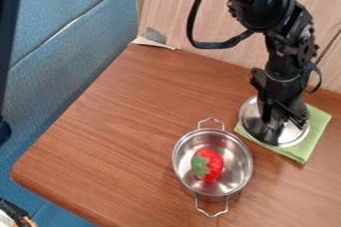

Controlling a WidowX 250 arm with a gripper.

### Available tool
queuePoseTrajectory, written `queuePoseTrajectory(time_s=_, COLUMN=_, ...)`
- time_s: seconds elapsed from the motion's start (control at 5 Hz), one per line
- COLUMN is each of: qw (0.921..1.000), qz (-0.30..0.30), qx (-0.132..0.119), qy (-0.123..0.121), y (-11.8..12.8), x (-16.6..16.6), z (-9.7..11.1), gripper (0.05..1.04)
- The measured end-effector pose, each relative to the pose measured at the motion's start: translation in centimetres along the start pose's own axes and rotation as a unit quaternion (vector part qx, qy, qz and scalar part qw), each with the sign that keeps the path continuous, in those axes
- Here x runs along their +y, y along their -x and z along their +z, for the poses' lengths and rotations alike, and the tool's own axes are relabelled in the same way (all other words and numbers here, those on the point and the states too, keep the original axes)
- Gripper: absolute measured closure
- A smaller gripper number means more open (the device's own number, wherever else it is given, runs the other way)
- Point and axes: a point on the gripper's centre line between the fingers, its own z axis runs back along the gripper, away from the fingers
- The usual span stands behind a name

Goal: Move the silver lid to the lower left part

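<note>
Black gripper [279, 121] at the silver lid [250, 117], can't tell if its jaws are holding on, lid on a green cloth [310, 139], red strawberry [213, 163] in a pot [232, 172] nearby

"Where's that black arm [278, 7] got to?"

"It's coming in over the counter's far edge, sloping down to a bulky joint, then bending to drop steeply."

"And the end effector [281, 117]?"

"Below the wrist [283, 69], pointing down, a bit tilted, low over the far right part of the counter. From here I can't tell if it's open or shut."

"What's that hanging off the arm?"

"Its own black cable [214, 45], drooping in a wide loop. There's a smaller loop by the wrist, too."
</note>
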Motion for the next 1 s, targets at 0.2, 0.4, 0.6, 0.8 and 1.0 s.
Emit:
queuePoseTrajectory(time_s=0.2, qw=0.9999, qz=0.004, qx=-0.013, qy=0.0, y=-0.2, x=-0.1, z=1.1, gripper=0.802)
queuePoseTrajectory(time_s=0.4, qw=0.9991, qz=0.008, qx=-0.039, qy=-0.015, y=-0.6, x=0.3, z=3.6, gripper=0.802)
queuePoseTrajectory(time_s=0.6, qw=0.9971, qz=0.036, qx=-0.06, qy=-0.031, y=0.3, x=1.9, z=6.6, gripper=0.802)
queuePoseTrajectory(time_s=0.8, qw=0.9947, qz=0.073, qx=-0.056, qy=-0.046, y=3.1, x=3.8, z=8.4, gripper=0.802)
queuePoseTrajectory(time_s=1.0, qw=0.9877, qz=0.13, qx=-0.049, qy=-0.072, y=7.7, x=6.3, z=10.8, gripper=0.802)
